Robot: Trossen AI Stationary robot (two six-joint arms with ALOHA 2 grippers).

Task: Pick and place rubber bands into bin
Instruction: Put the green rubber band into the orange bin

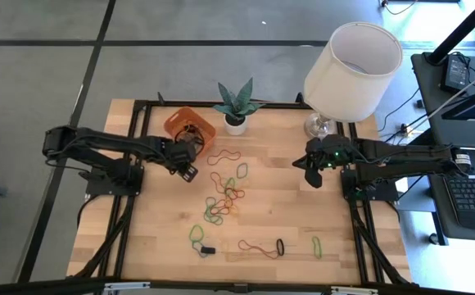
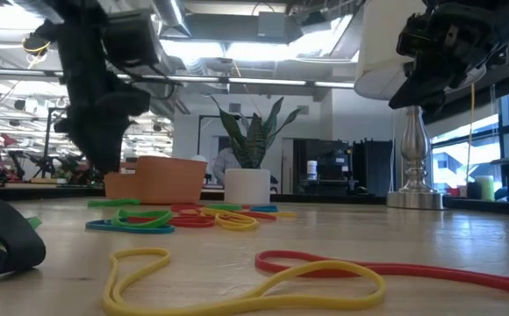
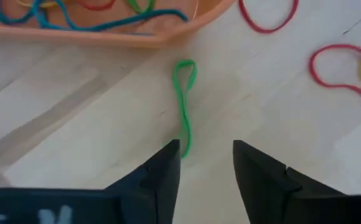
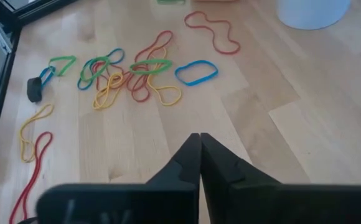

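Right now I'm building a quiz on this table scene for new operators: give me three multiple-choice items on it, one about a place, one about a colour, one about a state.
1. Where does the left claw hang?
A. Beside the orange bin
B. Over the lamp
C. At the table's front edge

2. What colour is the rubber band lying just ahead of the left claw's fingers?
A. Red
B. Green
C. Black

3. How do the right claw's fingers stand?
A. Wide open
B. Shut on a band
C. Shut, holding nothing

Answers: 1 A, the high view shows it just off the bin's corner. 2 B, the left wrist view shows a thin green loop on the wood outside the bin. 3 C, the right wrist view shows the fingers pressed together with no band between them.
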